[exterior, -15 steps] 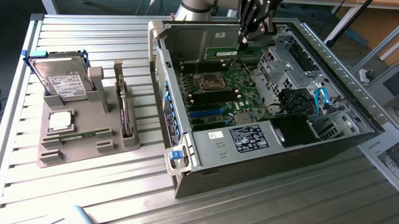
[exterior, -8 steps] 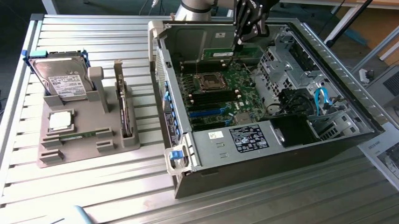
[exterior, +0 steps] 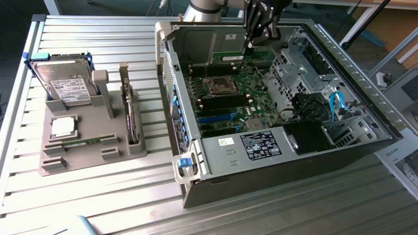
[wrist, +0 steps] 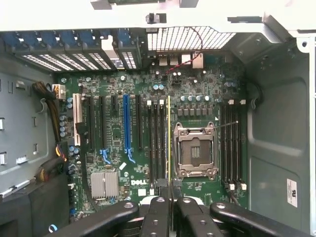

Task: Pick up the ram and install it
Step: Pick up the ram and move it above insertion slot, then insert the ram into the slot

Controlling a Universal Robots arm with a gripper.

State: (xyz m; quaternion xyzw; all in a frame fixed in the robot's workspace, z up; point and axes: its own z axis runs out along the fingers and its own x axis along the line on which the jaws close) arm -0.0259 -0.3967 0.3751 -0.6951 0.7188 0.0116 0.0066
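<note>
The tool (wrist: pixel 169 200) is closed to a narrow gap and pinches the ram (wrist: pixel 169 143) by its upper edge. In the wrist view the stick shows edge-on as a thin yellowish line running out from between the fingers (wrist: pixel 157 210). In the exterior view the tool (exterior: pixel 250 48) hangs inside the open computer case (exterior: pixel 339 142), near its far wall, with the ram (exterior: pixel 238 57) below it as a green strip held clear of the motherboard (exterior: pixel 228 98).

From the wrist view, the stick lies parallel to the bank of memory slots (wrist: pixel 155 143), along the side of that bank nearest the processor socket (wrist: pixel 196 150). It looks to line up with the gap just beside the last slot, not with the slot itself, though from this angle I cannot be sure of that.

My judgement is that the pick-up is done and the work stands at the install step, in the alignment over the board, with the ram not yet seated.

Seating it would call for:
- a small sideways correction, so that the lower edge sits squarely over one empty slot;
- the stick kept upright and parallel to that slot;
- the end latches open;
- a straight push down, with no twist.

The grey holder (exterior: pixel 78 156) stands on the slatted surface (exterior: pixel 98 200), well apart from the case, at the exterior view's left.
</note>
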